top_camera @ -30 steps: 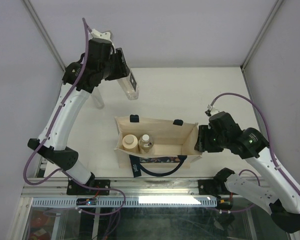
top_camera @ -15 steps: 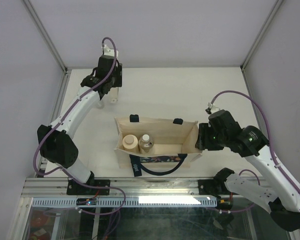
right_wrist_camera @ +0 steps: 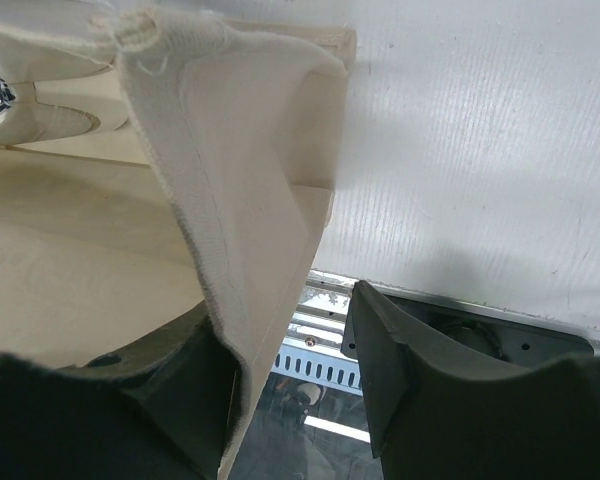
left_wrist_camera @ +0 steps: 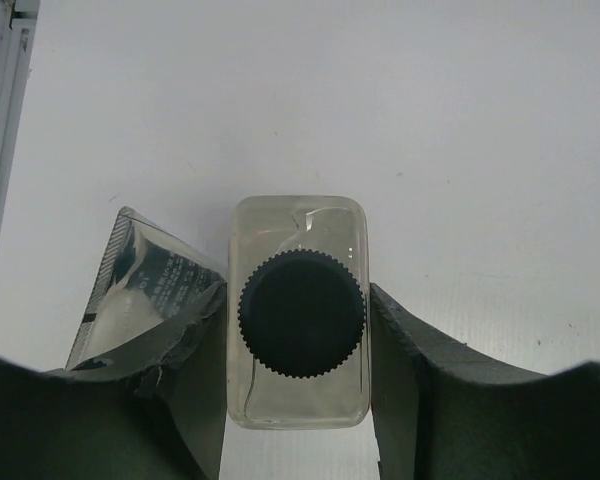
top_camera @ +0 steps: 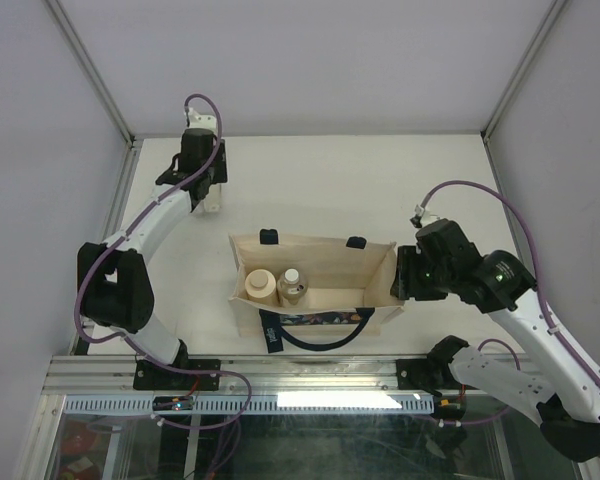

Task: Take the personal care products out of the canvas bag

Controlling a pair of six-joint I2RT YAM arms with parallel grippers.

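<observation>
The canvas bag (top_camera: 330,268) stands open at the table's near middle, with the beige bottle (top_camera: 261,287) and the silvery bottle (top_camera: 292,286) upright in its left end. My left gripper (top_camera: 205,190) is at the far left of the table, shut on the clear bottle with the dark cap (left_wrist_camera: 302,313), which stands upright. The flat silvery-grey tube (left_wrist_camera: 145,290) stands right beside it, against my left finger. My right gripper (right_wrist_camera: 285,320) is open and straddles the bag's right end wall (right_wrist_camera: 245,190). One finger is inside the bag and the other is outside, clear of the cloth.
The metal frame post and side wall (top_camera: 115,110) stand close to the left arm. The table's near edge rail (right_wrist_camera: 325,350) shows just below the right gripper. The bag's navy handle (top_camera: 315,330) hangs over its near side.
My left arm has swung the clear bottle from above the table's back left to the far left and brought it down beside the tube. The right arm and the bag have not moved.
</observation>
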